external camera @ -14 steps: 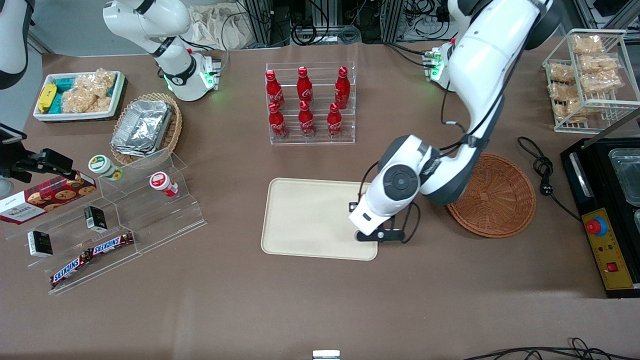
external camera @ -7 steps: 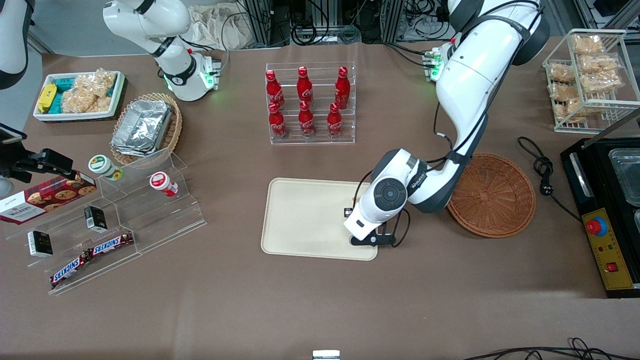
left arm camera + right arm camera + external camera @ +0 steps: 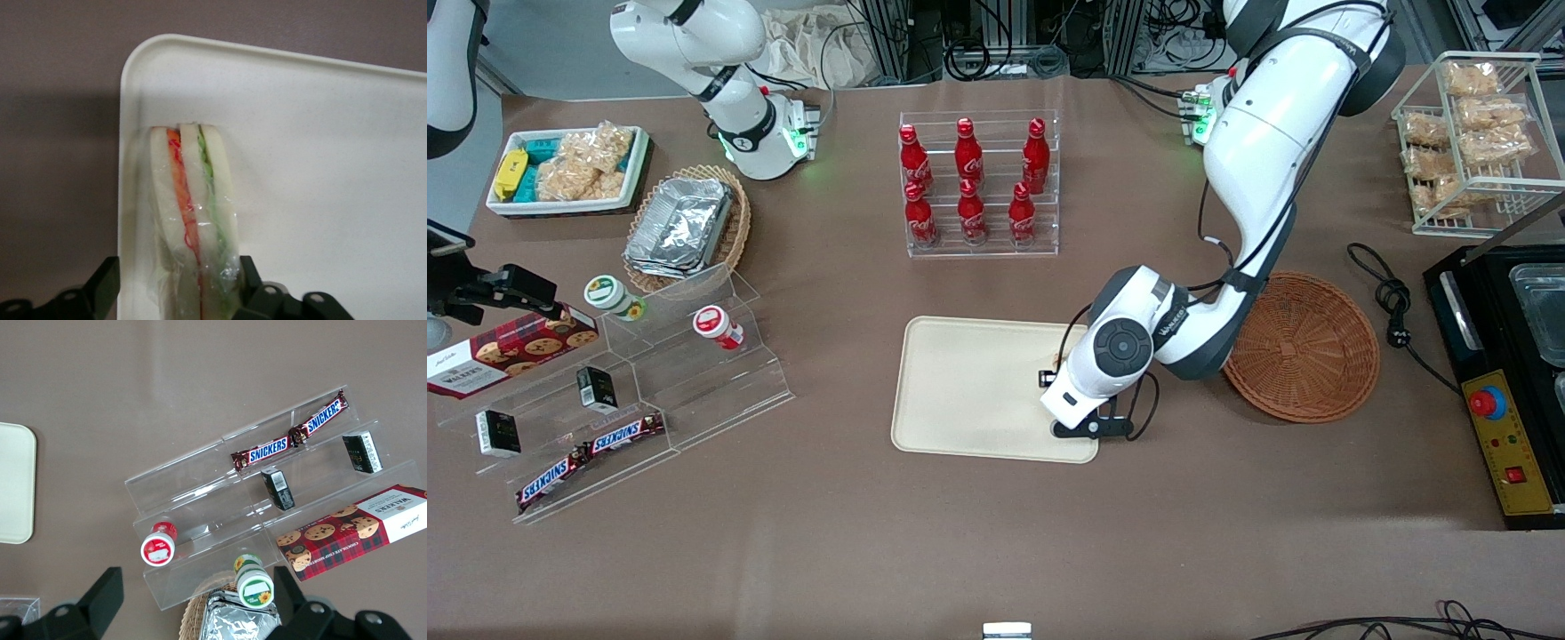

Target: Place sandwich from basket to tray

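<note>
Holding position over the tray [image 3: 960,391]: the left arm's gripper [image 3: 1060,402] sits low above the tray's edge nearest the basket [image 3: 1303,347], at the corner closer to the front camera. Wrist view shows the sandwich [image 3: 193,220] between the two black fingers [image 3: 107,287], with a finger showing on each side of the wrap; they look closed against it, though actual contact isn't clear. Sandwich is a wrapped wedge standing on edge, orange-red layer and green layer both visible between pale bread slices. It lies over the tray floor just beside the rim [image 3: 127,200], close to a rounded corner; can't tell if it's resting on the tray or just above it. Basket is beside the tray toward the working arm's end of the table, not touching it, with nothing in the part that shows.
</note>
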